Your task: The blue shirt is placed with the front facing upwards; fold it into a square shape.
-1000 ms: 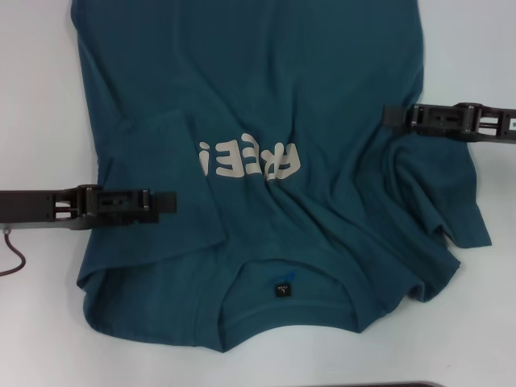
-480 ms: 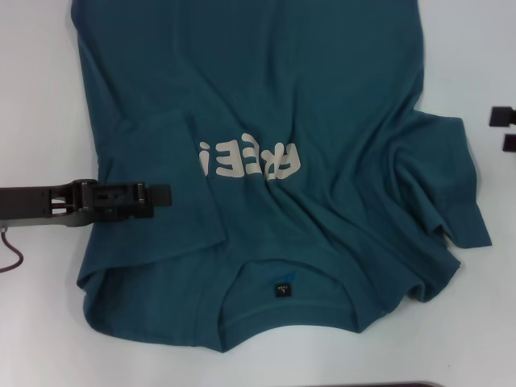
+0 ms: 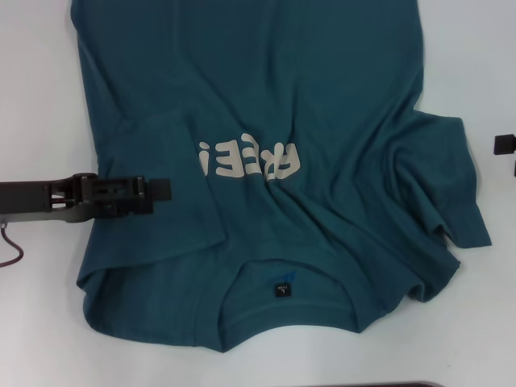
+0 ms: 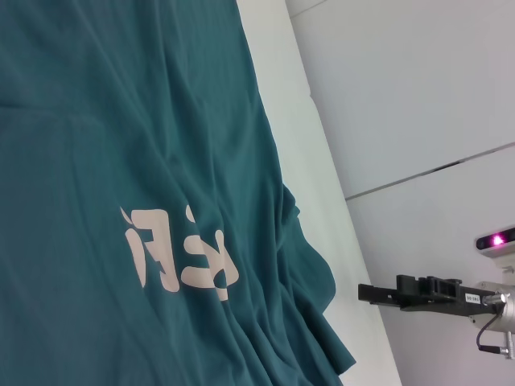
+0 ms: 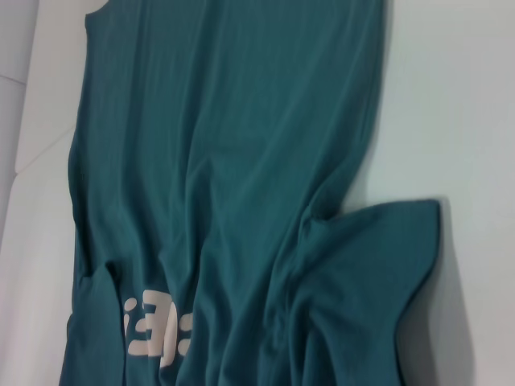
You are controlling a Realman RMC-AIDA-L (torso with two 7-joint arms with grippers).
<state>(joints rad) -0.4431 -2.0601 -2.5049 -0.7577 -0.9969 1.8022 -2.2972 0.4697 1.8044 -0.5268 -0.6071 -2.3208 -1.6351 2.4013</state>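
left gripper (image 3: 161,191): over the shirt's left sleeve fold, fingers open, nothing visibly pinched | blue shirt (image 3: 322,97): front up on the white table (image 3: 40,97), collar near, cream lettering mid-chest, left sleeve folded inward, right sleeve spread out rumpled | right gripper (image 3: 505,145): at far right edge, clear of the cloth, opening cannot be told

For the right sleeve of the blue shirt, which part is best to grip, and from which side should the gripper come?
Probably the outer hem of the blue shirt's right sleeve, approached from the robot's right over the bare table. That sleeve lies spread out sideways with its edge free, and the right gripper is already just beyond it. The left gripper is over the folded left sleeve.
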